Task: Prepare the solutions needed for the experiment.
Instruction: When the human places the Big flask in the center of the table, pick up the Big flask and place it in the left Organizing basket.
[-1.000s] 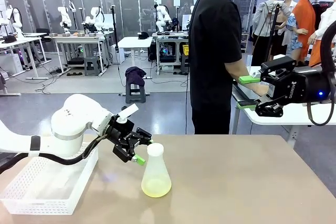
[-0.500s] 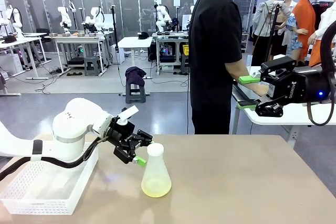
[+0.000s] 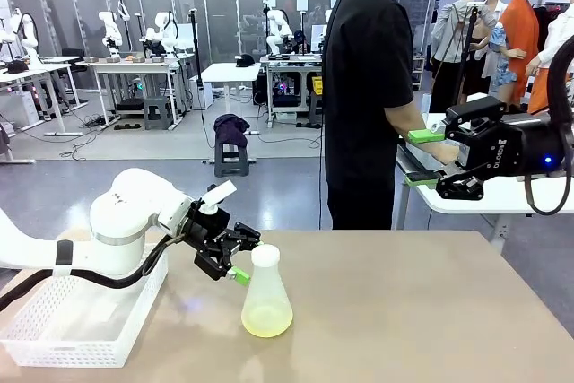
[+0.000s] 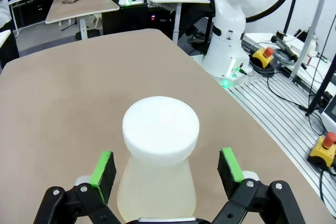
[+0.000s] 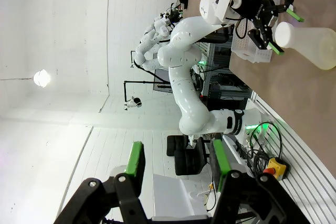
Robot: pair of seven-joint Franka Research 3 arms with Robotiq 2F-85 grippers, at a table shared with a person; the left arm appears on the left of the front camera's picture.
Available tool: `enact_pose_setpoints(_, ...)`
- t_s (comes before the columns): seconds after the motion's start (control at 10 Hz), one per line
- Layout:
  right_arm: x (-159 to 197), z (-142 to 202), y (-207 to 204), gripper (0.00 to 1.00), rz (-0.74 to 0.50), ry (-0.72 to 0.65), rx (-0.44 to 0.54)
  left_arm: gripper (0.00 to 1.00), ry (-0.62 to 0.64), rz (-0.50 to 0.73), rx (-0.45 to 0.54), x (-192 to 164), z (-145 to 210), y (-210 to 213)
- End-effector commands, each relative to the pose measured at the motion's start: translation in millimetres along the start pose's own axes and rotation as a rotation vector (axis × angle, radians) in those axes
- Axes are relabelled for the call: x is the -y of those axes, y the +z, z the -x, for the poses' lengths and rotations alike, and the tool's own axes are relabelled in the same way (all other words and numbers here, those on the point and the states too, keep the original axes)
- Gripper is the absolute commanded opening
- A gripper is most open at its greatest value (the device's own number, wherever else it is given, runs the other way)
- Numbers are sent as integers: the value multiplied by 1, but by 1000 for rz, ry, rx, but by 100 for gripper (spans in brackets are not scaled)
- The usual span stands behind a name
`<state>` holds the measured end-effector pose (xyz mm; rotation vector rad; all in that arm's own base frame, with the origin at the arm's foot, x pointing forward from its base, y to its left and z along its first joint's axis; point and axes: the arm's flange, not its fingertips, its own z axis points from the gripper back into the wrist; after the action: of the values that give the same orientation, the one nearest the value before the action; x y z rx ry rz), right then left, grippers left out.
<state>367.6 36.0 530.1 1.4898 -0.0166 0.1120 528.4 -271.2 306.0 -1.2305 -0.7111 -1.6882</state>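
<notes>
Setting: tan tabletop in an open lab, a person standing at its far edge.

Item: frosted conical flask, upright, lower centre of the front frame; shallow yellow-green solution at its base.

Left gripper: spread wide, its green pads flanking the flask's neck without touching; the nearer arm.

Right gripper: raised at right, parted, empty.

White basket: lower left, partly hidden by the left arm.
</notes>
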Motion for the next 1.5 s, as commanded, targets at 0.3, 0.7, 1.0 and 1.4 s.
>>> enact_pose_setpoints(0.3, 0, 0, 1, 63, -3, 3, -2, 100, 14, -19, 39, -15, 14, -23)
enact_pose_setpoints(0.7, 0, 0, 1, 63, -3, 3, -2, 100, 17, -29, 48, -21, 18, -35)
enact_pose_setpoints(1.0, 0, 0, 1, 63, -3, 3, -2, 100, -9, -33, 75, -23, 15, -41)
enact_pose_setpoints(1.4, 0, 0, 1, 63, -3, 3, -2, 88, -20, -32, 106, -26, 15, -49)
